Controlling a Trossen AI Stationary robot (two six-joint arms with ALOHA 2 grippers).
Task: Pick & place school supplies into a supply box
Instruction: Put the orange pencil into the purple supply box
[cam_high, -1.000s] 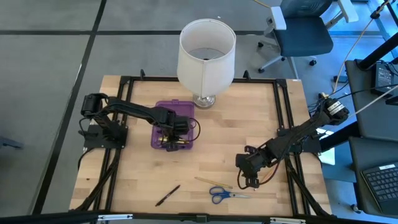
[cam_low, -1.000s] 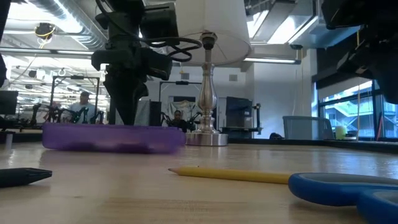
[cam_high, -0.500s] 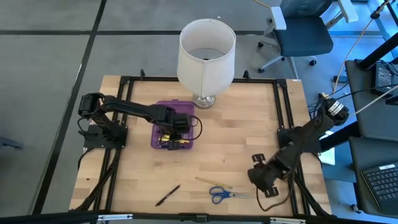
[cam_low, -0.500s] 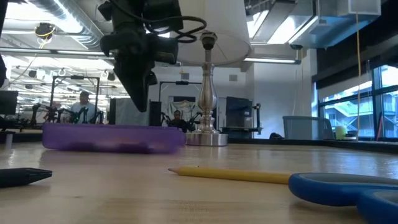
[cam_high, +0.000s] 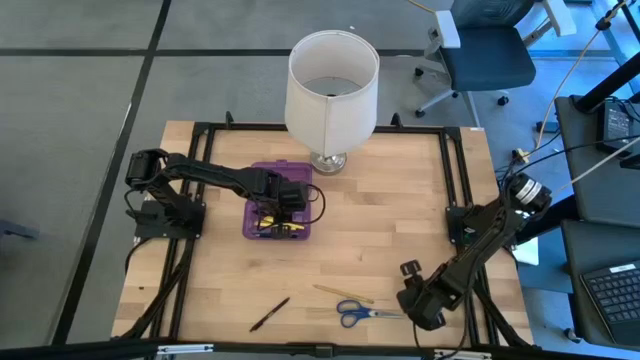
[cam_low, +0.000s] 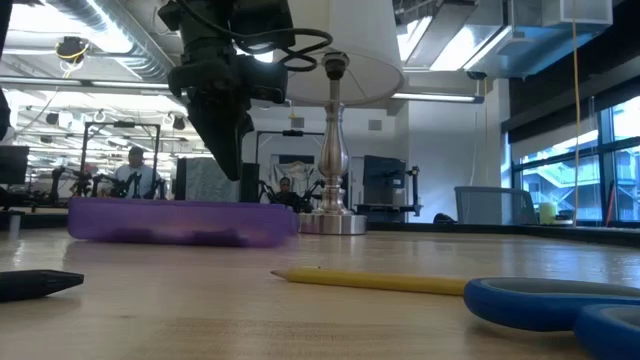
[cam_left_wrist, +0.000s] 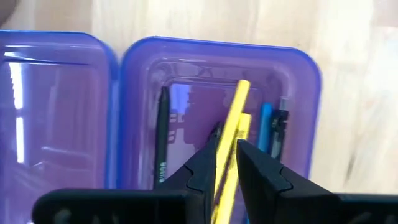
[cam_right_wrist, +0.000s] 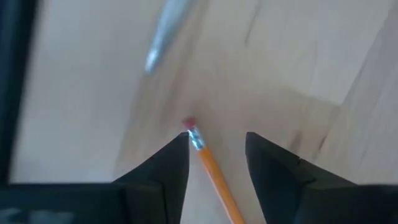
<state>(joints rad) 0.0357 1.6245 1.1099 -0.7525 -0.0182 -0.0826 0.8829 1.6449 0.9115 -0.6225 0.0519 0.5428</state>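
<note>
The purple supply box (cam_high: 277, 213) lies open near the lamp, with yellow pencils (cam_left_wrist: 234, 121), a black pen (cam_left_wrist: 163, 134) and a blue pen (cam_left_wrist: 266, 124) inside it. My left gripper (cam_left_wrist: 227, 144) hovers just above the box (cam_low: 180, 222), its fingers a narrow gap apart and holding nothing. A yellow pencil (cam_high: 343, 293), blue-handled scissors (cam_high: 365, 313) and a black pen (cam_high: 270, 313) lie flat near the table's near edge. My right gripper (cam_right_wrist: 216, 146) (cam_high: 420, 300) is open, right of the scissors. The pencil's eraser end (cam_right_wrist: 190, 129) shows between its fingers.
A white-shaded lamp (cam_high: 332, 90) on a metal base (cam_high: 328, 161) stands just beyond the box, close to the left arm. Black frame rails (cam_high: 460, 180) run along the table's sides. Bare wood (cam_high: 380, 220) lies between the box and the right arm.
My left gripper has risen out of the box and shifted slightly toward the table's right, leaving the pencils lying inside. My right arm has swung toward the table's near edge and a little to the right, away from the spot beside the pencil.
</note>
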